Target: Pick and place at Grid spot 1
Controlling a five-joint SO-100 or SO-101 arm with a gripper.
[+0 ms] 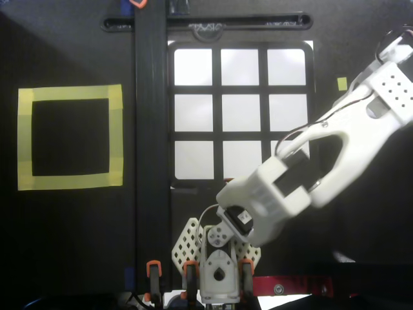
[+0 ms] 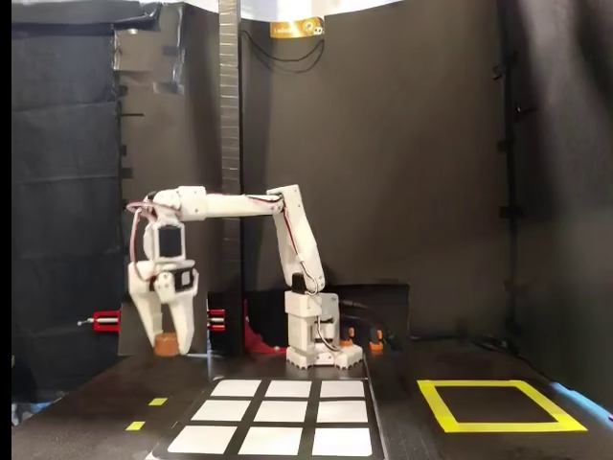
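Points the hand (image 2: pixel 168 337) straight down at 9 o'clock from the arm base (image 2: pixel 311 337) in the fixed view, low over the table (image 2: pixel 96 407). Grips a small orange block (image 2: pixel 168 344) between fingers that are almost closed on it; cannot tell if it touches the table. Stretches the arm (image 1: pixel 348 129) toward 2 o'clock in the overhead view. Shows Grid spot 1 (image 1: pixel 192 67) at the grid's 10 o'clock corner there, well apart from the hand.

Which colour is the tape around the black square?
Yellow tape; the overhead view shows it best.
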